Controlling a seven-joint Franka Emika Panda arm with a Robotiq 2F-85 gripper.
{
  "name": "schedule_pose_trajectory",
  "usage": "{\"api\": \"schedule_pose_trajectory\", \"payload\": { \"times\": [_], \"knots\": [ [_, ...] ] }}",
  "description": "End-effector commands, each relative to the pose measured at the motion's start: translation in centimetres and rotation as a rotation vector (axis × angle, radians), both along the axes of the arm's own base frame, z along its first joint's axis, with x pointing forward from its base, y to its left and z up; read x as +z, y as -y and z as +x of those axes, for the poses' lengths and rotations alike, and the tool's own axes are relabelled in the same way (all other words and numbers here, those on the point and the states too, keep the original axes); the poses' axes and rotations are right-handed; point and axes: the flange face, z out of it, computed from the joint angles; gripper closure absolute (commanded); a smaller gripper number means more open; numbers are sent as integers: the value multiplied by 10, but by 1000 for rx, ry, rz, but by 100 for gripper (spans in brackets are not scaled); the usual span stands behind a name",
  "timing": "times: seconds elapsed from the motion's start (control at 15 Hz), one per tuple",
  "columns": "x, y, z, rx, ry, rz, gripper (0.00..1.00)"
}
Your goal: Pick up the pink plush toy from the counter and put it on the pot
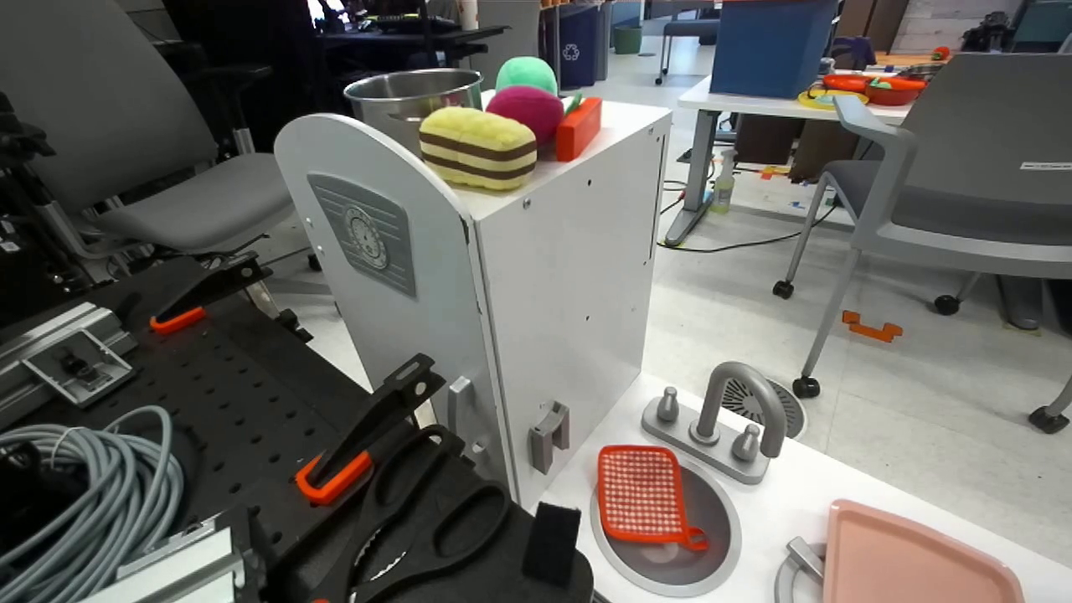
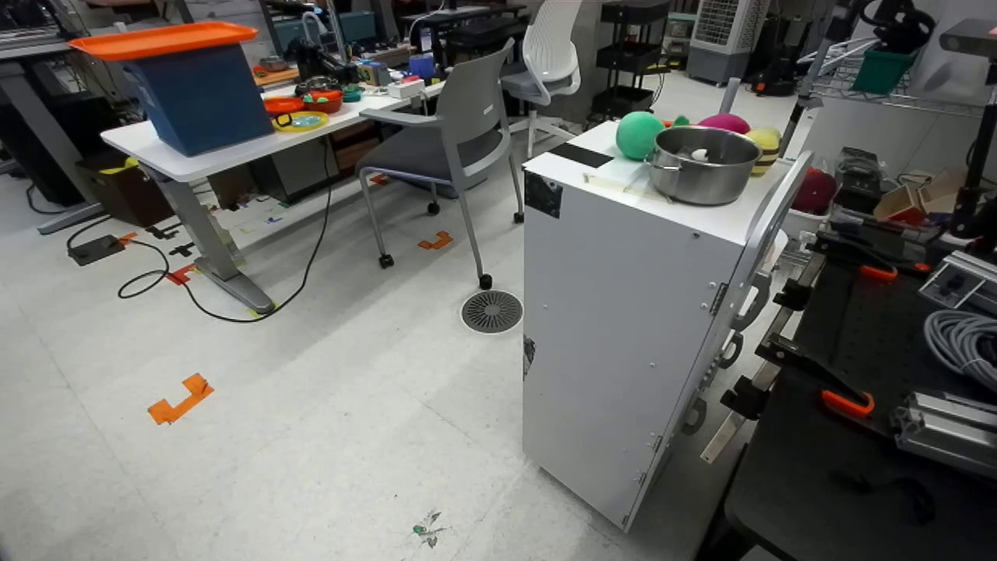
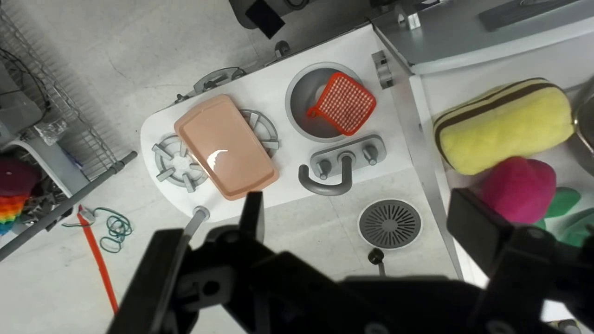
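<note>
The pink plush toy (image 1: 529, 110) sits on the counter (image 1: 630, 115), between the green ball (image 1: 526, 74) and the yellow layered plush (image 1: 477, 149). It also shows in an exterior view (image 2: 724, 122), mostly behind the pot (image 2: 701, 175), and at the right in the wrist view (image 3: 520, 190). The shiny metal pot stands on the same counter; only its edge shows in the wrist view (image 3: 586, 120). My gripper (image 3: 359, 206) is open and empty, with its fingers wide apart. Its right finger appears left of the pink toy, partly overlapping it in view. The exterior views do not show the gripper.
An orange block (image 1: 579, 130) stands beside the toys. A raised curved panel (image 1: 368, 218) edges the counter. Lower down are a sink (image 3: 301, 111) with a red checked mitt (image 3: 345, 104), a grey faucet (image 3: 345, 174) and a pink tray (image 3: 227, 146). A small white thing (image 2: 699, 155) shows inside the pot.
</note>
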Motion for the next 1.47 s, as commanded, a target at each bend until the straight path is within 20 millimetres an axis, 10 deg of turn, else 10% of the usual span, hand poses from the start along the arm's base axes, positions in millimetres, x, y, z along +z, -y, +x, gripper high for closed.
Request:
{"api": "schedule_pose_trajectory", "payload": {
  "times": [0.0, 0.53, 1.4],
  "knots": [
    [-24, -14, 36, -15, -33, -18, 0],
    [-37, -29, 60, -78, -20, 22, 0],
    [-34, -48, 32, -233, 27, 125, 0]
  ]
}}
